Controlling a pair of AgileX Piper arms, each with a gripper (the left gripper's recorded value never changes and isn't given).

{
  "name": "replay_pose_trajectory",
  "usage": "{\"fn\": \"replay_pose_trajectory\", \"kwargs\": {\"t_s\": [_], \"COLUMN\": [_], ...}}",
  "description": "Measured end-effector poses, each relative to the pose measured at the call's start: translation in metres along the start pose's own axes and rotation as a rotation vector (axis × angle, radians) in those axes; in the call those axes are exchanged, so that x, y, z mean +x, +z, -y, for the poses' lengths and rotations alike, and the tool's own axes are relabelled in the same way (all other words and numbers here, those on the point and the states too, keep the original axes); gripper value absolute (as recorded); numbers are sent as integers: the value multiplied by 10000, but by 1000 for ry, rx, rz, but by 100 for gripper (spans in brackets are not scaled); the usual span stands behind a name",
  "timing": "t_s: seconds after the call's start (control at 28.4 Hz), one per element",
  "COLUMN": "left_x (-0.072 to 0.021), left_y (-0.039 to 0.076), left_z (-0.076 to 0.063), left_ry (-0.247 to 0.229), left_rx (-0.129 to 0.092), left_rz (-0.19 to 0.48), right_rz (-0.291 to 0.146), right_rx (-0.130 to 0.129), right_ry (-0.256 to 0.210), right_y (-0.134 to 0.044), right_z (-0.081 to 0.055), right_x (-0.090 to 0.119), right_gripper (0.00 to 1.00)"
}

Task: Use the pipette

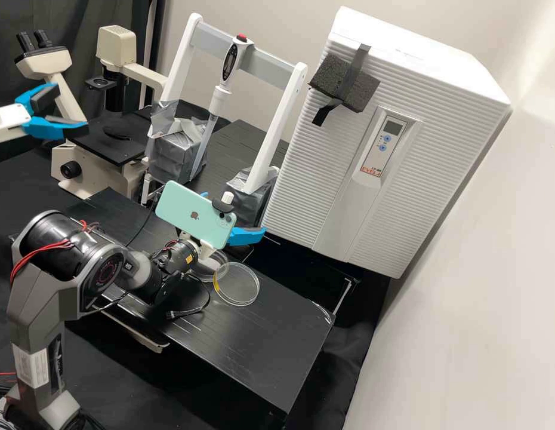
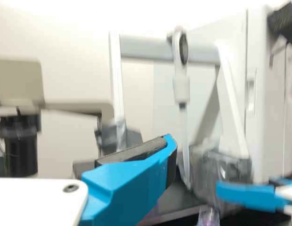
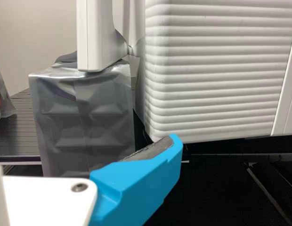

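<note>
left arm: comes in level from the bench's left edge, raised, beside the microscope [image 1: 92, 149]
left gripper [image 1: 65, 108]: mine, spread wide, holding nothing, touching nothing; aimed toward the stand [image 1: 271, 65]
right arm: elbow in the foreground, forearm low over the black platform [image 1: 271, 340], phone [image 1: 195, 214] clamped on the wrist
right gripper [image 1: 249, 234]: low at the stand's right foot, just beside the taped block [image 1: 253, 200]; it's wide open
pipette [image 1: 228, 65]: hanging upright from the stand's crossbar, tip down between the two taped feet, well apart from both my grippers
dish [image 1: 237, 283]: clear, flat on the platform, near my right wrist
white unit [image 1: 373, 149]: right of the stand, its lower corner close to my right gripper
</note>
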Motion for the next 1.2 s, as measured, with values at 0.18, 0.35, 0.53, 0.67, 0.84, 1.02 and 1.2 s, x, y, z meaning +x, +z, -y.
{"fn": "replay_pose_trajectory", "kwargs": {"t_s": [0.18, 0.35, 0.53, 0.67, 0.84, 1.02, 1.2], "left_x": [-31, -42, -34, -5, 13, 14, 4], "left_y": [1, 14, 7, -6, -2, 5, -4], "left_z": [-91, -122, -97, -10, 52, 54, 82], "left_ry": [30, 40, 30, 0, -21, -22, -32], "left_rx": [4, 6, 6, -3, -10, -11, -14], "left_rz": [6, 15, 15, 13, 17, 19, 14], "right_rz": [0, 0, 0, -24, -135, -220, -276], "right_rx": [0, 0, 0, 16, 77, 86, 101], "right_ry": [0, 0, 0, 24, 93, 107, 54], "right_y": [0, 0, 0, -76, -364, -689, -1064], "right_z": [0, 0, 0, -139, -421, -558, -587], "right_x": [0, 0, 0, -56, -146, -111, 8], "right_gripper": [100, 100, 100, 100, 100, 100, 100]}}
